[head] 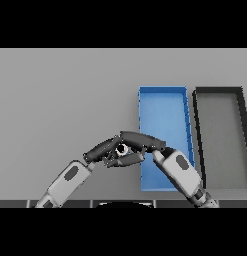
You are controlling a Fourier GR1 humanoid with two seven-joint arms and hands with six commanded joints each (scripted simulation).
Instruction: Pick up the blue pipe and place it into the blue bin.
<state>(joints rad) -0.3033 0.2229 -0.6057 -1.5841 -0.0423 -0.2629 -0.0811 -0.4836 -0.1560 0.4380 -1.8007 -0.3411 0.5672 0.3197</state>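
No blue pipe shows plainly in the head view. My two hands meet at the table's middle front. My left hand (pixel 101 149) reaches in from the lower left with its fingers straight, pointing right. My right hand (pixel 141 141) comes from the lower right, with bent fingers reaching leftward past the left wall of the blue bin (pixel 162 107). Between my right hand's fingers and thumb sits a small dark round hole (pixel 122 148) ringed in white; I cannot tell what it is. The hands hide whatever lies beneath them. The bin's visible floor is bare blue.
A dark grey bin (pixel 220 135) stands right of the blue bin, their long sides almost touching. My right forearm (pixel 182 172) lies across the blue bin's near end. Grey tabletop (pixel 60 100) spreads to the left and back.
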